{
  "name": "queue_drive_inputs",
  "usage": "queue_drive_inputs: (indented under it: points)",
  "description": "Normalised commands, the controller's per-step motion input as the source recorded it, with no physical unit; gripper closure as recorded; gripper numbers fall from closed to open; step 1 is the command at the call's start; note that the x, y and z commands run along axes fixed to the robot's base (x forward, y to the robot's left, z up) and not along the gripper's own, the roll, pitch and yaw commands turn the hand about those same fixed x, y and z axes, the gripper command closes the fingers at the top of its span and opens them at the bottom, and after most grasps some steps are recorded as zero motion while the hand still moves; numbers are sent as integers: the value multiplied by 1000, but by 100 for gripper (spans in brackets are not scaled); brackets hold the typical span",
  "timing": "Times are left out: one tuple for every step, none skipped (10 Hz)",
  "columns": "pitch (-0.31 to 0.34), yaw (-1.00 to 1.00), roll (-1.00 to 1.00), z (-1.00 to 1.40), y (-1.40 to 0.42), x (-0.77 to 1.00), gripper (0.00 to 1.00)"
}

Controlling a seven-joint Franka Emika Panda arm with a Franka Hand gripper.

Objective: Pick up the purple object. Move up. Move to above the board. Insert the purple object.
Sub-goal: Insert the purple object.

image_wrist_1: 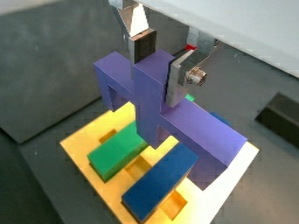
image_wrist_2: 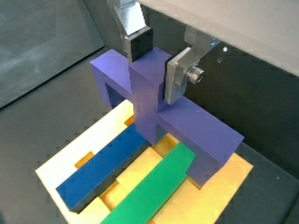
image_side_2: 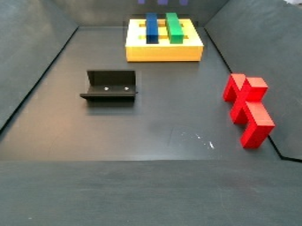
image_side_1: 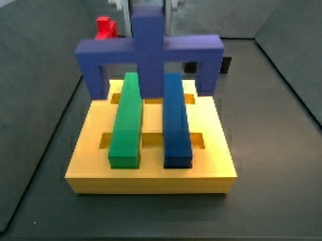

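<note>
No writing shows; gripper [image_wrist_1: 162,59] grips purple object [image_wrist_1: 163,109] over board [image_wrist_1: 84,144].

Even, soft overhead light throughout; faint shadows. The side views look slightly blurry. Both wrist views are sharper, with a pale sheen on the claw [image_wrist_1: 163,54] by the purple object [image_wrist_1: 163,109].

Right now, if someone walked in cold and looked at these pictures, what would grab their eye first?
Probably the purple object, held by its central stub in the end effector and hovering above the yellow board, over the green bar and blue bar. Next, the red block lying alone on the dark floor, with the fixture further off to its side.
</note>
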Motion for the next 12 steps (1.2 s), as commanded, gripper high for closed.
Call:
queue_drive_inputs:
  points:
    - [-164,57,0,-323,-203,-54,100]
    - [-76,74,223,-357,-306,0,100]
    - [-51,29,349,-369,-291,0,100]
    - [0,0,169,-329,-57,0,100]
    - [-69,0,0,-274,0,-54,100]
    - [-127,29,-104,-380,-20,0,100]
    - [-94,26,-243,-249,-57,114,100]
    - [-84,0,-146,-183,-34,0,100]
    - [-24,0,-81,0,-20,51,100]
    - [-10,0,0,0,-17,0,100]
    - [-57,0,30,-91,-60,0,100]
    - [-64,0,40,-131,-103,23,100]
